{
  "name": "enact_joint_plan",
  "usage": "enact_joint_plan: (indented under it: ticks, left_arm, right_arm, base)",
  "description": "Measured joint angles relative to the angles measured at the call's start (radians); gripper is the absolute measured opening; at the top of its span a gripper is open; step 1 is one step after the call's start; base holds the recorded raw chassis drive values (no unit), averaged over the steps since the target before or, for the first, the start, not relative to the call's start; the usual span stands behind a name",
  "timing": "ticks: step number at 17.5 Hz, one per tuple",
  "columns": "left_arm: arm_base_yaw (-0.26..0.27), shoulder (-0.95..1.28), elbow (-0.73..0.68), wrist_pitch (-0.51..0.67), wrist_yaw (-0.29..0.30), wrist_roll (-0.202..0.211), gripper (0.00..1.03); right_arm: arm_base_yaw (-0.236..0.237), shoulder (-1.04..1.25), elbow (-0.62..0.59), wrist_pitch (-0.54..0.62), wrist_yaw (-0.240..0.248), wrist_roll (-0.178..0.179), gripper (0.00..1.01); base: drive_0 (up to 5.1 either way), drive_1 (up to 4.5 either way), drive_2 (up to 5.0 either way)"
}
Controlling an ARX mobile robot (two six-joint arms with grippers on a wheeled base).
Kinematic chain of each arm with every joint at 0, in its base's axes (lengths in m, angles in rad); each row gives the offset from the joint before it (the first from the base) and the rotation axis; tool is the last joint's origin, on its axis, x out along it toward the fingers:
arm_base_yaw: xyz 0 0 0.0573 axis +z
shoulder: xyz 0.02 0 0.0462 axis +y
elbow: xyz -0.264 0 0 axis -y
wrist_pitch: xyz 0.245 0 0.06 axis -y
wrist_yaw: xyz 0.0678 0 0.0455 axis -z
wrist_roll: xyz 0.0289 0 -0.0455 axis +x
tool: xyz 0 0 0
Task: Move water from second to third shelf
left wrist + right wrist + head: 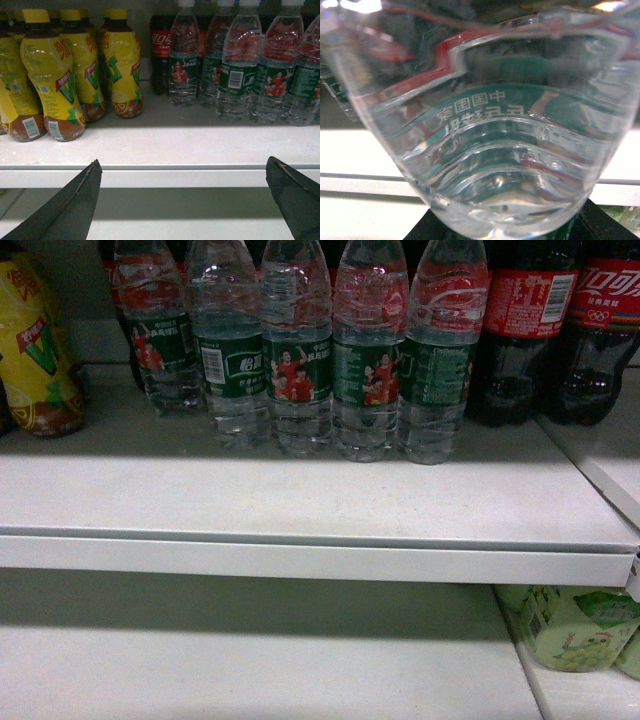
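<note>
- My right pincer's own fingers barely show; only dark shapes sit at the bottom corners of its wrist view, so I cannot tell for certain whether it is clenched. A water bottle (490, 140) fills that whole view, right up against the camera, which I judge means I am grasping it or am just about to.
- My left pincer (185, 200) is released, its two dark fingers spread wide and holding nothing, hanging just ahead of the shelf edge (160, 177).
- Relative to the left pincer, the row of water bottles (240, 75) stands beyond it and above, toward its right finger; the yellow drink bottles (55, 80) stand beyond its left finger.
- Risk: if my hold on the close bottle is loose, the smooth ribbed plastic could slip as I lower it, and I cannot confirm the grip.
- Risk: the bottles stand tightly packed, touching one another, with cola bottles (560, 330) just beside them; pulling one out crookedly could topple its neighbours.
- Risk: the shelf lip juts out below; dropping toward the lower shelf (250, 660) too close could knock the bottle's base against it.
</note>
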Motion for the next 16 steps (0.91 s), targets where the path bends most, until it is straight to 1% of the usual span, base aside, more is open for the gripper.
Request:
enact_joint_plan:
  ticks: [16]
  left_arm:
    - [0.000,0.000,0.000,-0.001,0.000,0.000,0.98]
  right_arm:
    - [0.000,0.000,-0.001,-0.001,0.002,0.000,0.39]
  base:
    - [0.0,0.00,0.0]
